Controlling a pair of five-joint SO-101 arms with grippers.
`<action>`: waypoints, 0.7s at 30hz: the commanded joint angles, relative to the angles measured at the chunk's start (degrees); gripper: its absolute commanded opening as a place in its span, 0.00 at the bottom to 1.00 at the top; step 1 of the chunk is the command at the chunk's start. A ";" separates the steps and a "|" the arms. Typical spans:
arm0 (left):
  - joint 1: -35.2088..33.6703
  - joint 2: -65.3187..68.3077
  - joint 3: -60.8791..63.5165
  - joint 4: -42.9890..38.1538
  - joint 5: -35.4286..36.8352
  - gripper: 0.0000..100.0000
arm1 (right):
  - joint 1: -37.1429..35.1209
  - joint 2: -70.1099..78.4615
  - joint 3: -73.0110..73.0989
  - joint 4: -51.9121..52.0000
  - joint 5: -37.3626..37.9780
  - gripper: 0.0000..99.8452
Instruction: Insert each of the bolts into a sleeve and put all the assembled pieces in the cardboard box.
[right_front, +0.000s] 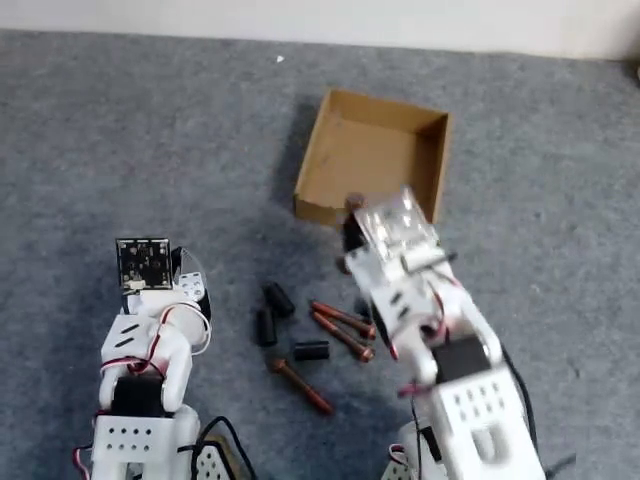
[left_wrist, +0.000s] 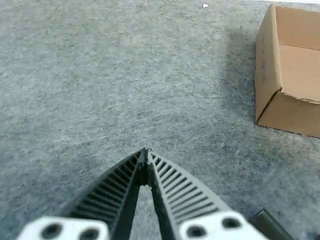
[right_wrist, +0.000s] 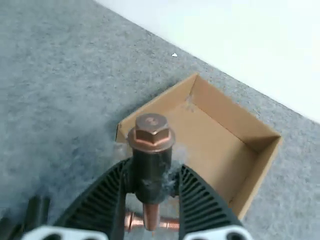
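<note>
My right gripper (right_wrist: 151, 175) is shut on a black sleeve (right_wrist: 150, 167) with a copper bolt (right_wrist: 151, 134) through it, held upright. In the high view this gripper (right_front: 353, 228) hangs just in front of the near wall of the cardboard box (right_front: 340, 205), whose inside is bare (right_wrist: 227, 145). Four loose bolts (right_front: 342, 320) (right_front: 300, 386) and four black sleeves (right_front: 277, 298) (right_front: 311, 350) lie on the carpet between the arms. My left gripper (left_wrist: 145, 159) is shut on nothing, low over bare carpet left of the box (left_wrist: 287, 75); its arm (right_front: 150, 330) stands at the left.
Grey carpet covers the whole table. One sleeve end (left_wrist: 267, 222) shows beside the left gripper. Open carpet stretches to the left of and behind the box. A white wall (right_wrist: 260, 45) runs along the far edge.
</note>
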 joint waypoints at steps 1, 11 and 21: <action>-0.75 -0.40 1.71 -1.32 -0.70 0.02 | 0.92 12.79 -8.31 -9.01 0.18 0.01; -0.75 -0.40 1.71 -1.32 -0.70 0.02 | 6.99 44.18 -22.46 -21.58 -2.02 0.01; -0.75 -0.40 1.71 -1.32 -0.70 0.02 | 9.63 57.98 -35.21 -10.24 -6.33 0.12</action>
